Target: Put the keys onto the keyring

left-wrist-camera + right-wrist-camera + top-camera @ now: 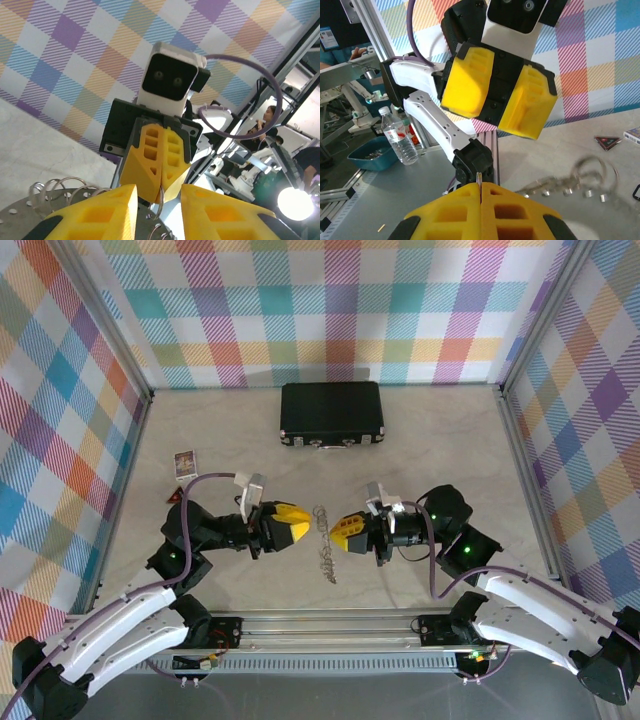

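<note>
The keys (323, 540) form a silvery chain between my two yellow grippers, in front of the arm bases. My right gripper (337, 530) is shut on the keyring (161, 197), a thin metal loop that sticks out of its closed tips (479, 179). My left gripper (305, 525) faces it from the left with its fingers (467, 85) apart, and the loop sits in line with the gap between them (159, 210). Wire rings of the keys (60, 186) show beside the left finger. The keys (570, 186) look blurred to the left of the right gripper.
A black case (331, 413) lies at the back of the table. A small card (185, 462) and a dark red triangle (607, 142) lie at the left. Plaid walls close three sides. An aluminium rail (330, 625) runs along the near edge.
</note>
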Available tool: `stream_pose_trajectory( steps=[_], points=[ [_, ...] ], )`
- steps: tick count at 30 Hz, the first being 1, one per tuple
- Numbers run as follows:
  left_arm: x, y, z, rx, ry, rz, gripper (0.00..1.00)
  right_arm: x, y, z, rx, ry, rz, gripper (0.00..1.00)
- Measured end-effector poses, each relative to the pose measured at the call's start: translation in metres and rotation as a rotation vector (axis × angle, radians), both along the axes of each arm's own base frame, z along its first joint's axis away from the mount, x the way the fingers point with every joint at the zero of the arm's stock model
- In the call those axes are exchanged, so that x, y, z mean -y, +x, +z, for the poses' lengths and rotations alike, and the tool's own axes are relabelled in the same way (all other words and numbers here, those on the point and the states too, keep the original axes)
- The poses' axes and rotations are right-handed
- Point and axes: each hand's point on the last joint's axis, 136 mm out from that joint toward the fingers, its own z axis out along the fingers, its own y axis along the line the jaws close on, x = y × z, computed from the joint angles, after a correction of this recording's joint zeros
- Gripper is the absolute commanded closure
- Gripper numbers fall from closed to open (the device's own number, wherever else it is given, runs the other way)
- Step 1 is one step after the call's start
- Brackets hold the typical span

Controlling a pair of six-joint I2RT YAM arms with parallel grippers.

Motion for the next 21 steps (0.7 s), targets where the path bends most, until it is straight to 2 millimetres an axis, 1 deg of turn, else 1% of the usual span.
stream_pose_trajectory(
  steps=[3,5,7,9,11,13,15,16,18,21],
  points=[
    [0.004,0.001,-0.005,0.001,0.021,0.003,0.74,0.001,0.004,0.002,0.005,0.005,-0.031,1.0],
    [0.006,0.01,-0.009,-0.01,0.055,0.049,0.73,0.003,0.007,0.003,0.006,0.008,-0.056,1.0],
    [0.008,0.028,-0.01,-0.03,0.105,0.137,0.72,0.004,0.01,0.003,0.006,0.004,-0.082,1.0],
    [0.007,0.051,-0.006,-0.057,0.165,0.249,0.73,0.007,0.012,0.001,0.004,-0.001,-0.109,1.0],
    [0.005,0.074,-0.001,-0.084,0.225,0.36,0.72,0.01,0.013,-0.001,0.002,-0.006,-0.132,1.0],
    [0.001,0.093,0.0,-0.117,0.281,0.451,0.73,0.013,0.015,-0.005,-0.003,-0.019,-0.151,1.0],
    [-0.004,0.113,-0.009,-0.166,0.367,0.552,0.73,0.014,0.017,-0.008,-0.002,-0.03,-0.17,1.0],
    [-0.006,0.12,-0.014,-0.189,0.404,0.586,0.73,0.014,0.018,-0.009,-0.004,-0.036,-0.178,1.0],
    [-0.009,0.134,-0.03,-0.229,0.509,0.66,0.66,0.015,0.02,-0.013,-0.009,-0.051,-0.19,1.0],
    [-0.008,0.14,-0.053,-0.252,0.639,0.719,0.57,0.015,0.022,-0.018,-0.017,-0.068,-0.201,1.0]
  ],
)
